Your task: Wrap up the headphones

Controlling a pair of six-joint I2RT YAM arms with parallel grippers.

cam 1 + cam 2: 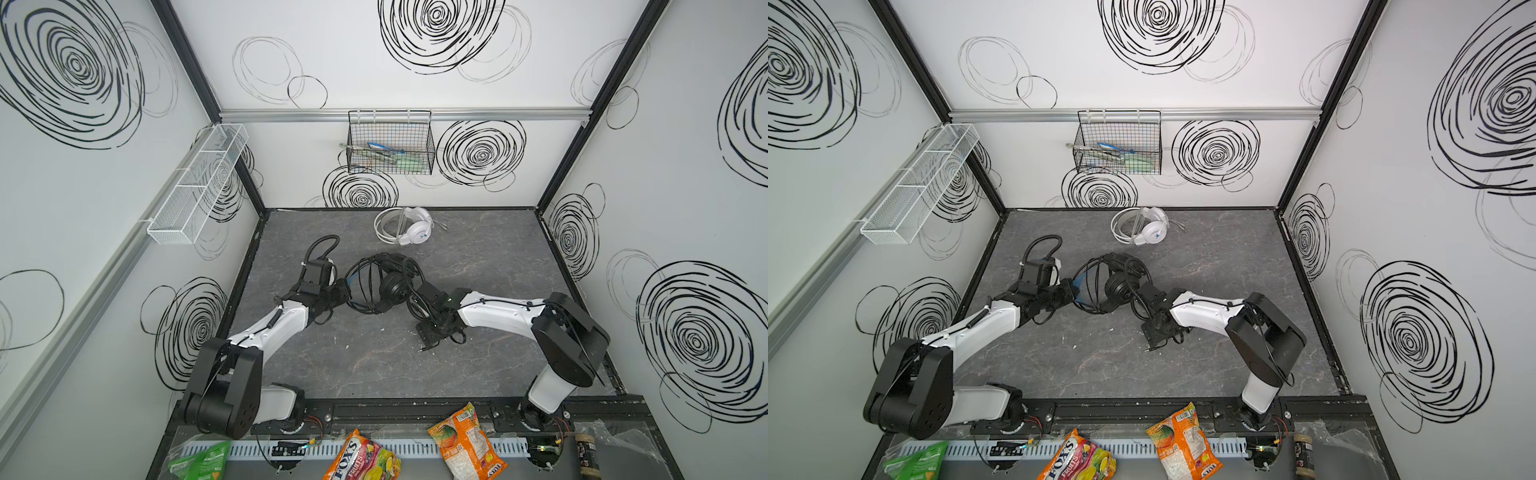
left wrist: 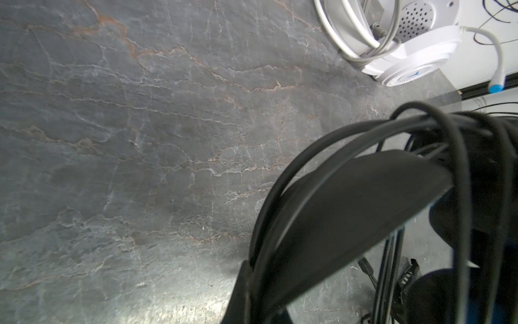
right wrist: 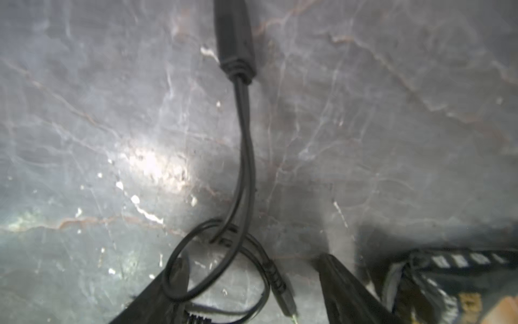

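The black over-ear headset with a blue-lined headband sits near the middle of the dark grey marbled tabletop, between the two arms; the left gripper is clamped tight on its headband, on the side away from the ear cups; whether the headset rests on the table or hangs just above it cannot be told; several turns of its thin black cable run over and around the headband, as the left wrist view shows; the free end trails towards the right arm, passes a black moulded junction, splits into two thin leads and ends in a small loop on the table, with a jack plug lying flat; the right gripper points down at that loop, its jaws standing apart and not closed on the cable, the loop draped across one finger; the white over-ear headset with a blue logo on its ear cup lies well apart, close to the back wall
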